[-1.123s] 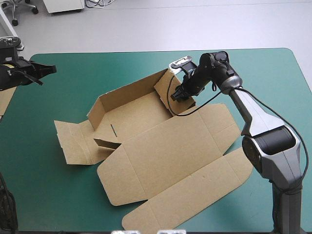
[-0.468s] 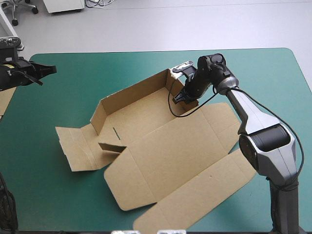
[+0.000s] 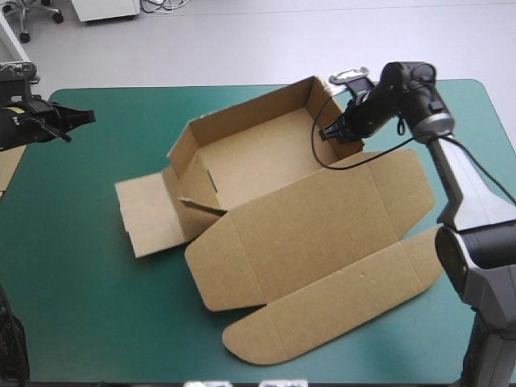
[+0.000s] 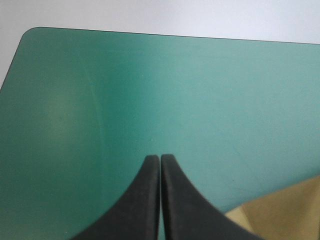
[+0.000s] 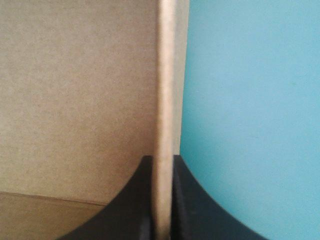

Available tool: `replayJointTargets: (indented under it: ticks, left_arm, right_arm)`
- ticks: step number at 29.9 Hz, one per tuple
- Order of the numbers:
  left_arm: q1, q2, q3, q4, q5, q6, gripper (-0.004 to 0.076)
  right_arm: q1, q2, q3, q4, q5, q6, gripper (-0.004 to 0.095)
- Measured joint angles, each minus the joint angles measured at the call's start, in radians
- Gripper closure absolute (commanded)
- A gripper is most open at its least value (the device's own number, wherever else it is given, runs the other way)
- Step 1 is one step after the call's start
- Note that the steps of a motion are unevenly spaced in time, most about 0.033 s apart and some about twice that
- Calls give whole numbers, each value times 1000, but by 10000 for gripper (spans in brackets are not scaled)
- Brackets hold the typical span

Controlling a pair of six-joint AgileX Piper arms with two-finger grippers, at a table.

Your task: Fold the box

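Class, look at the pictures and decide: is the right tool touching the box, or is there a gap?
Touching. The right wrist view shows a wall edge of the box pinched between the fingers of the right tool, no gap.

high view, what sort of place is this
Probably a robotics lab or test bench: a table with a teal-green cover, the right tool shut on a raised wall of a part-folded brown box, and the left tool shut and empty near the table's left edge.

You get only a corner of the box [image 4: 285, 210] beside the left gripper [image 4: 160, 158]. The wall in the right gripper [image 5: 162, 159] runs out of view. Spare board [image 3: 6, 168] at the table [image 3: 97, 322] edge is mostly cropped.
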Motion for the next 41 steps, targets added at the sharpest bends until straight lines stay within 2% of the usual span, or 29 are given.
replayJointTargets:
  ticks: [4, 11, 14, 21, 26, 41]
  left_arm:
    - [0, 0, 0, -7, 0, 3, 727]
    - [0, 0, 0, -19, 0, 9, 727]
    - [0, 0, 0, -24, 2, 13, 727]
    - [0, 0, 0, -63, 30, 24, 727]
    - [0, -1, 26, -225, 84, 92, 727]
    - [0, 18, 68, -680, 248, 308, 727]
  right_arm:
    - [-95, -81, 0, 55, 1, 21, 905]
    - [-259, -204, 80, 338, 1, -35, 905]
    - [-292, -232, 106, 414, 1, -65, 905]
    - [-337, -263, 114, 467, 1, -89, 906]
    - [-355, -265, 114, 513, 1, -100, 907]
    - [-355, -268, 143, 554, 1, -117, 908]
